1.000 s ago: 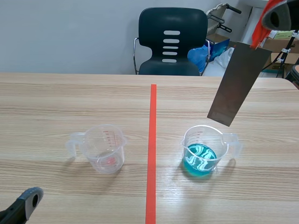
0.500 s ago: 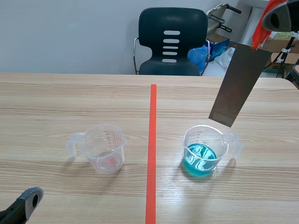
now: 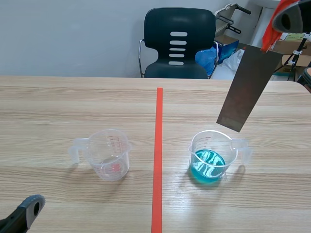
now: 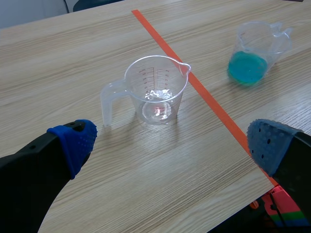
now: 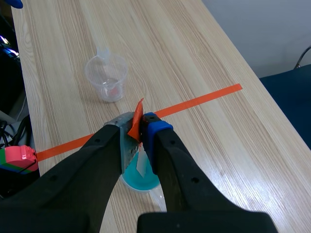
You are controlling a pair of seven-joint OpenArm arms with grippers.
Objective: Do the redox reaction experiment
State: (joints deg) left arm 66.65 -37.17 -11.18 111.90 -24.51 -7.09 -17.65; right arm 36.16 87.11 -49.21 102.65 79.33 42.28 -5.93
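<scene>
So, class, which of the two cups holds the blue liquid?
The cup right of the tape line, below the hanging metal plate. Its bottom holds blue liquid; the other cup looks clear and nearly empty.

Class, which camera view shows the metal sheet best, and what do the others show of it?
The scene view: the whole grey metal sheet hangs tilted above the measuring cup of blue liquid. The right wrist view shows only a narrow sliver of it, beyond the right gripper. The left wrist view misses it.

Blue-liquid cup [image 5: 144, 182] partly behind end effector [image 5: 138, 127]
</scene>
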